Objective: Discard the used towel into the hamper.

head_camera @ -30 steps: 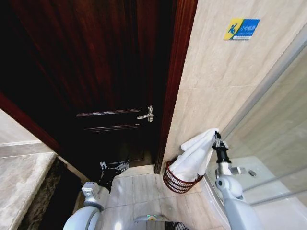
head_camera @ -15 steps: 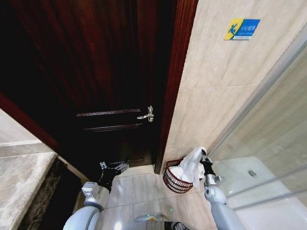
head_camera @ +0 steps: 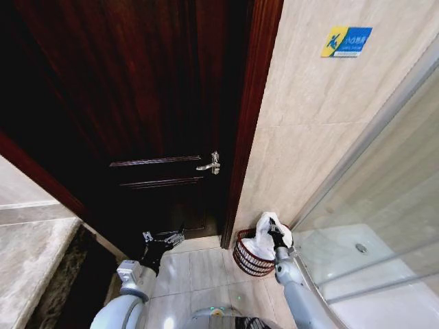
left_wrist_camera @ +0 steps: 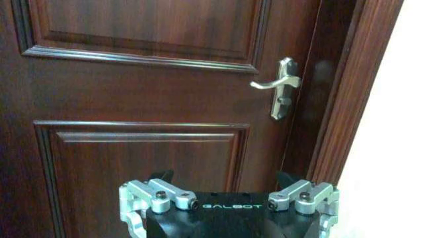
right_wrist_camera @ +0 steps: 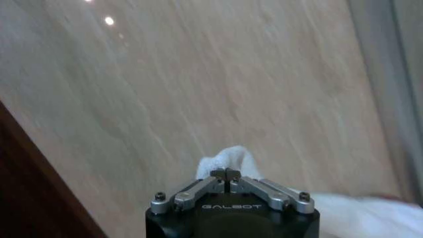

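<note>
The door (head_camera: pixel 137 103) fills the space ahead, the left pincer (head_camera: pixel 163 239) idle and spread before it; beside its frame the hamper (head_camera: pixel 248 257) sits on the floor against the wall. Over the last second the right pincer (head_camera: pixel 273 229) has dropped from high to just over the rim, clenched on the towel (head_camera: pixel 263 241); most of the cloth now lies inside, so only letting go seems left.

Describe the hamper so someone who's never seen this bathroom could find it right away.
Start at the dark wooden door and follow its frame down to the floor beside the beige tiled wall. There sits the hamper, a small round reddish-brown wire basket. A white towel is bunched in its top, pinched by the right end effector.
</note>
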Tool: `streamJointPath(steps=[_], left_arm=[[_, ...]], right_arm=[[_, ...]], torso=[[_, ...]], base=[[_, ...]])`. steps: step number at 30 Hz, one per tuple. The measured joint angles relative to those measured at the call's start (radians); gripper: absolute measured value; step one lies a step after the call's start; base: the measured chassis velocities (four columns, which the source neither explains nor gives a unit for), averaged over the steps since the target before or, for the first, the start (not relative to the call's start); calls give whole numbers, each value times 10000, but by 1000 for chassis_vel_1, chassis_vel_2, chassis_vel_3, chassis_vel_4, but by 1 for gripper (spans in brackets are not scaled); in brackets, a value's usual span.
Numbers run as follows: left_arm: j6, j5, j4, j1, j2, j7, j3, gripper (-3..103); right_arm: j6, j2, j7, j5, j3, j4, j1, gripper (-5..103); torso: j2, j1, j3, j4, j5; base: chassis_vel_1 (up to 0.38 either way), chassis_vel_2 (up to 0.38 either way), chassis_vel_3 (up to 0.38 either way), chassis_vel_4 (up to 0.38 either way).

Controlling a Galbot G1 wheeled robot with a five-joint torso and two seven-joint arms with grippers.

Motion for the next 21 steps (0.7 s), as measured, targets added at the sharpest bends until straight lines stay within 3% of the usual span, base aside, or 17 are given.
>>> streamJointPath(steps=[6, 21], left_arm=[[0, 0, 0, 0, 0, 0, 0, 100], [1, 0, 0, 0, 0, 0, 0, 100]], right_arm=[[-110, -119, -149, -330, -76, -1224, 168, 0], [-723, -151, -452, -1197, 332, -2353, 557, 0]], torso=[[0, 0, 0, 2, 2], [0, 0, 0, 3, 1]], base=[[0, 0, 0, 0], [0, 0, 0, 0]])
